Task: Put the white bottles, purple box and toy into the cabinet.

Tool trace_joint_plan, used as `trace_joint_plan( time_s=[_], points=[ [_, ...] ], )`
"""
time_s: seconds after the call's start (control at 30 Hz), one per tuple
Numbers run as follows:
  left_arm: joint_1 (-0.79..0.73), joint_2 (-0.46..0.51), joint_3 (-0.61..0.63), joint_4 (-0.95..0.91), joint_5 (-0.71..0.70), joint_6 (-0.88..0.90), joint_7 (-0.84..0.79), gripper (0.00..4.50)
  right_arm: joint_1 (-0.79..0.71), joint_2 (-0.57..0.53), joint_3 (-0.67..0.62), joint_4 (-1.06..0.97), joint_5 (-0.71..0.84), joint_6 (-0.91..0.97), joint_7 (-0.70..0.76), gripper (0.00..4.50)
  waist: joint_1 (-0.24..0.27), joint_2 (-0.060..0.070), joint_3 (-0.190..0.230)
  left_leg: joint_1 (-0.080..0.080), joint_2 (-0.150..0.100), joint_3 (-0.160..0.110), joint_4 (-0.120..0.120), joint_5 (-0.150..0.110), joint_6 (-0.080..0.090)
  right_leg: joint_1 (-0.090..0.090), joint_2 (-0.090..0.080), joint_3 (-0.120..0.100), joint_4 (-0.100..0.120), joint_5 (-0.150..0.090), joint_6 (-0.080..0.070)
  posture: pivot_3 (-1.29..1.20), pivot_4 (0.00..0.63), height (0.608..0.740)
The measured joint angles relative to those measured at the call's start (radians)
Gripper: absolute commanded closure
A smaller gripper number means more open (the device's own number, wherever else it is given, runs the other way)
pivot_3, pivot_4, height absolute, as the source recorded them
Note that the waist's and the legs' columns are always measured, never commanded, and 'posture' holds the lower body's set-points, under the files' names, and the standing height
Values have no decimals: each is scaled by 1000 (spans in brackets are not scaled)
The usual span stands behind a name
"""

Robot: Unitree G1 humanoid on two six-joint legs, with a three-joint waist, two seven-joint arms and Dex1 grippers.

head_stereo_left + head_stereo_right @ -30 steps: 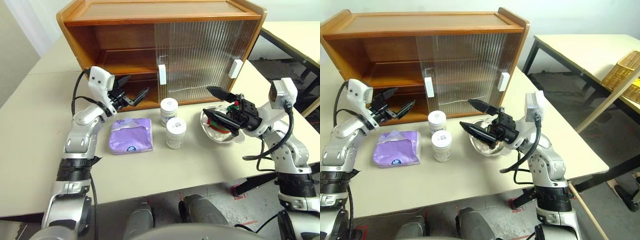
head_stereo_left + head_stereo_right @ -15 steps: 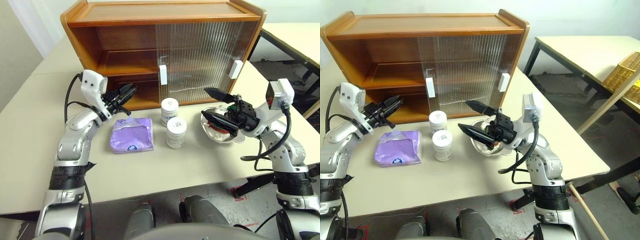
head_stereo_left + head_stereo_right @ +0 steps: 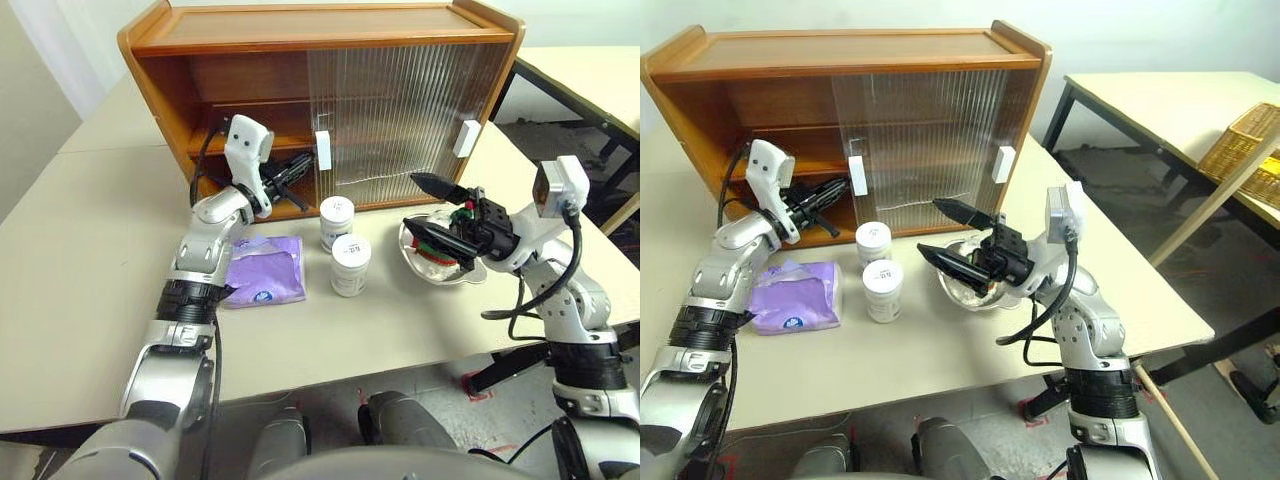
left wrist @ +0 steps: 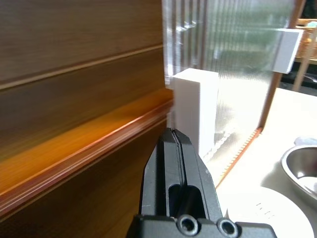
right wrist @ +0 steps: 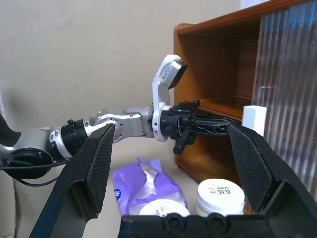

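Left end effector (image 3: 300,167) closed, right end effector (image 3: 428,208) open

table (image 3: 80,300) with cabinet (image 3: 250,30), bottles (image 3: 351,265), box (image 3: 265,270), bowl (image 3: 478,276)

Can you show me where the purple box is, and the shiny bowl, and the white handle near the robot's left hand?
purple box (image 3: 265,274): left eye view, middle of its wrap.
shiny bowl (image 3: 477,277): left eye view, its near rim.
white handle (image 4: 195,110): left wrist view, its front face.

Lab-like test room — plain cream tables (image 3: 940,350), bare walls, wicker basket (image 3: 1245,150) aside.
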Motion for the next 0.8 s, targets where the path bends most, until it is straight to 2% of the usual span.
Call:
trace_joint_plan(
  time_s=[0.2, 0.4, 0.47, 0.63, 0.73, 0.8],
  points=[
    [-62, -48, -15, 91, 16, -39, -17, 4481, 30, -15, -11, -31, 0, -3, -15, 0, -7, 0, 0, -1, -2, 0, 5, 0, 2, 2, 0, 0, 0, -2, 8, -310, 0, 740],
    [-95, -81, -19, 161, 27, -77, -33, 4481, 52, -15, -11, -73, 1, -3, -39, 0, -8, 0, 0, -5, -4, -2, 11, -1, 11, 3, -8, 0, -1, -3, 15, -329, 0, 740],
    [-100, -84, -18, 165, 32, -78, -36, 4481, 62, -15, -11, -78, 1, -4, -44, 0, -10, 0, 0, -6, -8, -1, 11, 0, 14, 3, -16, 0, -1, -3, 17, -332, 0, 740],
    [-80, -58, -9, 102, 29, -65, -42, 4481, 72, -13, -10, -84, 1, -8, -50, 0, -21, 0, 0, -13, -15, -1, 11, -1, 18, -2, -20, 1, -1, -1, 14, -311, 0, 740],
    [-10, -23, 13, -22, -5, 0, -43, 3871, 70, -11, -6, -81, 1, -12, -47, 0, -35, 2, -3, -16, -17, 0, 11, -2, 19, -5, -19, 1, -1, 0, 14, -294, 0, 740],
    [58, 1, 52, -102, -36, 62, -32, 3214, 68, -11, -7, -72, 1, -13, -42, 0, -45, 2, -4, -16, -21, 1, 11, -3, 18, -5, -18, 2, -1, -1, 14, -284, 0, 740]
  ],
)
